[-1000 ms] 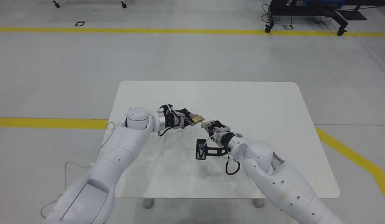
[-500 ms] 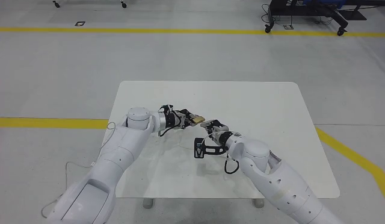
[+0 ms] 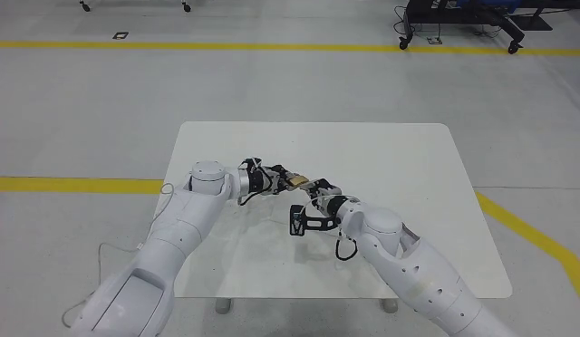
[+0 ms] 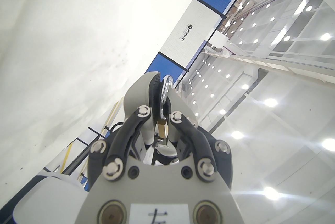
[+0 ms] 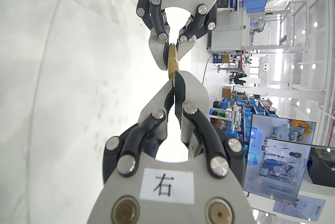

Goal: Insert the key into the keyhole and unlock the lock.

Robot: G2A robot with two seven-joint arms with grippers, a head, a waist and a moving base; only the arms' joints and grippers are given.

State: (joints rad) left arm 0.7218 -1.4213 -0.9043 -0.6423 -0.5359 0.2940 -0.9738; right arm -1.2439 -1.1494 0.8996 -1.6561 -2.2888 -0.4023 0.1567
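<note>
In the top view, over the middle of the white table, my left gripper is shut on the small brass lock. My right gripper meets it tip to tip. The right wrist view shows the lock edge-on between the left gripper's fingers, its end touching my right gripper. The right fingers are shut and the key lies hidden between their black pads. In the left wrist view, brass and a silver ridged metal piece sit inside the left gripper.
Both arms hang just above the bare white tabletop, which has room on every side. Its front edge lies under the right forearm. Grey floor with yellow lines surrounds the table.
My right gripper has crept left toward the lock and closed the small gap; its tips now touch the brass. The left arm has stayed in place.
</note>
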